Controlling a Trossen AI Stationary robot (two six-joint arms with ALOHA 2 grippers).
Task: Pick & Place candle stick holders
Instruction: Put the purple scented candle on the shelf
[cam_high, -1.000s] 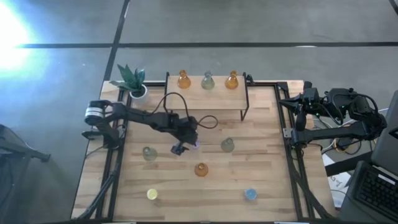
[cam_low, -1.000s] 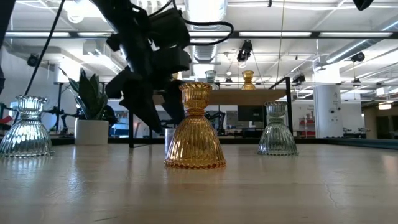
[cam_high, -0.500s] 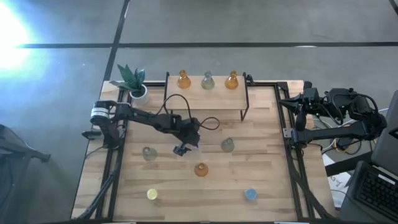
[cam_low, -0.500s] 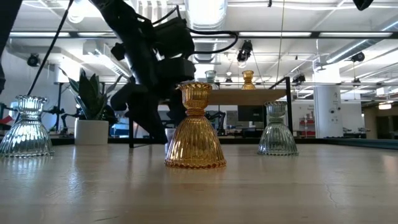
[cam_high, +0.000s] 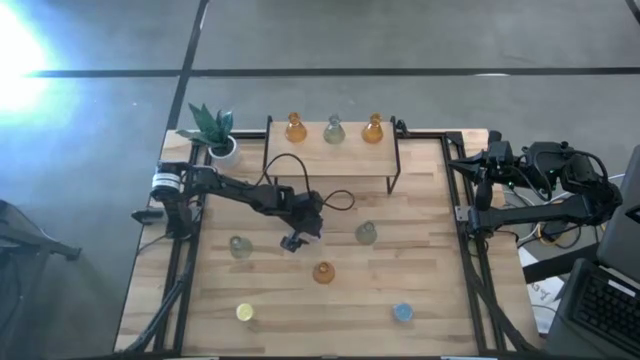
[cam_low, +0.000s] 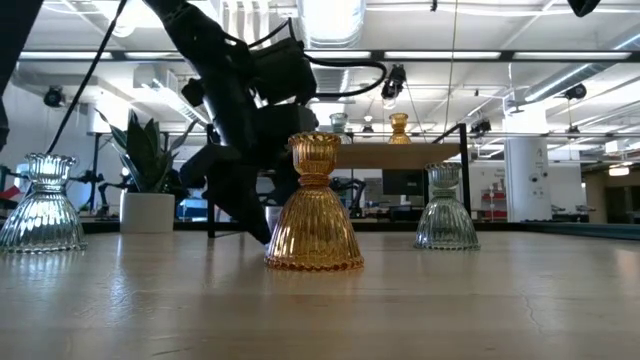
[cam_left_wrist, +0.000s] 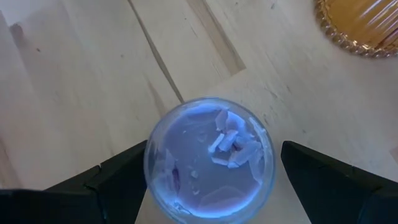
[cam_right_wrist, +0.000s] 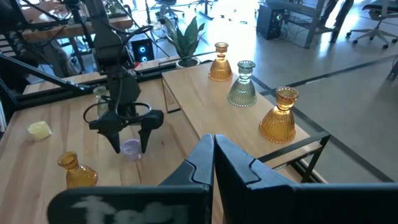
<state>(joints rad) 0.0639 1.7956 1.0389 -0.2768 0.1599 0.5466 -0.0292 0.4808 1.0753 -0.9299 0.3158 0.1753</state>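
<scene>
Wooden planks of the table (cam_high: 420, 250) carry most of the work not yet done. Nearest the front edge stand a yellow holder (cam_high: 245, 313) and a blue holder (cam_high: 403, 312), each alone and well apart. Farther in sits an amber holder (cam_high: 323, 272), with a grey-green holder (cam_high: 239, 246) off toward the left arm's side and another grey-green holder (cam_high: 366, 233) toward the right arm's side. Between those, the left end effector (cam_high: 294, 240) hangs low over the purple holder (cam_left_wrist: 208, 158), fingers spread wide on either side of it and not closed on the glass; the wrist view looks straight down into its mouth. So this pick is, by my reading, lined up but not yet made. Beyond it, the raised shelf (cam_high: 385, 151) at the back already holds three: an amber, a grey-green and an amber in a row (cam_high: 334, 130). That suggests about a third placed and six left on the table. Beside the shelf stands a potted plant (cam_high: 213, 129). The right end effector (cam_right_wrist: 213, 146) waits clenched and empty at the table's right edge.
</scene>
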